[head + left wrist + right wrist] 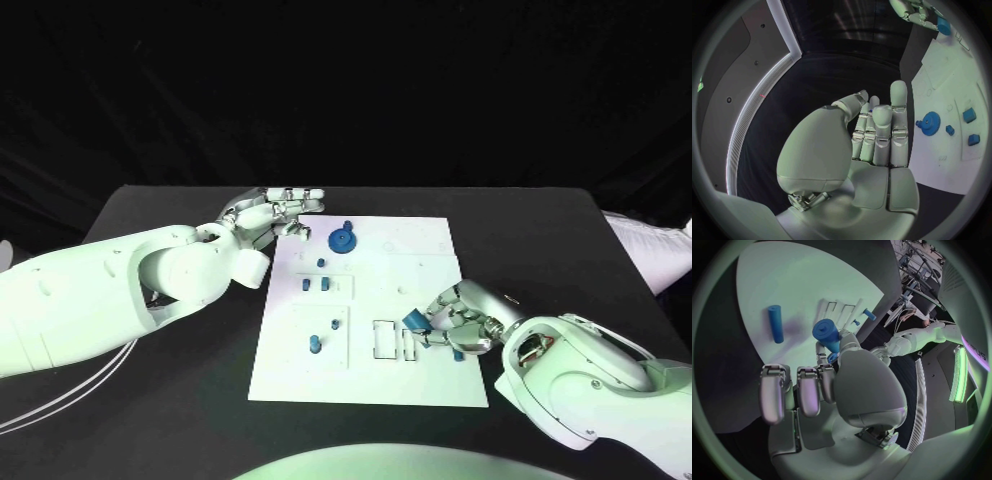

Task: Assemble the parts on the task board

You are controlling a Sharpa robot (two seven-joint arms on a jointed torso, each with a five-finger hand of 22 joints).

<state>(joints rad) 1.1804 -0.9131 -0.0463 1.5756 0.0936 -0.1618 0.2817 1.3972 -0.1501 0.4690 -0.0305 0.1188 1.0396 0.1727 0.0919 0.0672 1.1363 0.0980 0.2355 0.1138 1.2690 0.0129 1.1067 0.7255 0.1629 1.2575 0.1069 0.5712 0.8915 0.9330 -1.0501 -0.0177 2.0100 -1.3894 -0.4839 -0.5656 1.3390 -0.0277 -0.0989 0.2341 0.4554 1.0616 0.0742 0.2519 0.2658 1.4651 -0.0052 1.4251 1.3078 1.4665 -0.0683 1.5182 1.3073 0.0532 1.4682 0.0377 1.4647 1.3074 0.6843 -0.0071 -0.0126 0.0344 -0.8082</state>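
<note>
A black tabletop (173,215) sat under everything. A black curtain (346,90) hung behind its far edge. Thin white cables (65,395) lay in a curve near the tabletop's near left corner. Something white (652,250) poked in past the tabletop's right edge; what it was could not be told.

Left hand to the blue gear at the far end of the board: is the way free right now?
Probably yes. The left hand is empty, fingers extended, beside the task board's far corner, and the blue gear lies close by with nothing between them. The right hand is busy at the near end.
</note>
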